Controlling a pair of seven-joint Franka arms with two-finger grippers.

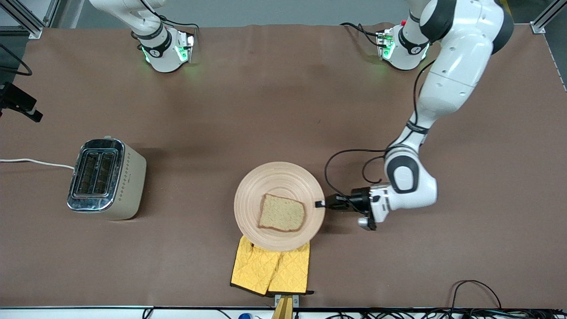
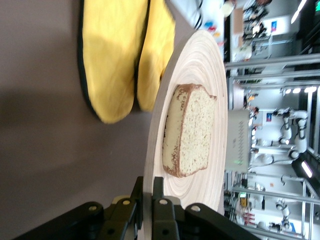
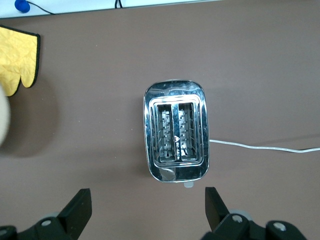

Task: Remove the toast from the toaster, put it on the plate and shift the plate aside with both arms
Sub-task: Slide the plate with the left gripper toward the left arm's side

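Pinching the plate (image 1: 248, 195) by its rim at centre-right of the front view, the left gripper (image 1: 320, 204) is clamped on the edge nearest its own arm, with the toast (image 1: 282, 213) lying flat on the plate. The right gripper (image 3: 148, 207) hangs wide open over the empty toaster (image 1: 106, 178) at centre-left, well apart from the plate, so I reckon the left arm must start the move aside.

- Brown table (image 1: 283, 110), covered edge to edge.
- Toaster (image 1: 106, 179) stands toward the right arm's end, its white cord (image 1: 35, 162) trailing off.
- Yellow oven mitts (image 1: 271, 268) lie near the front edge.
- Wooden plate (image 1: 280, 181) sits partly over the mitts.
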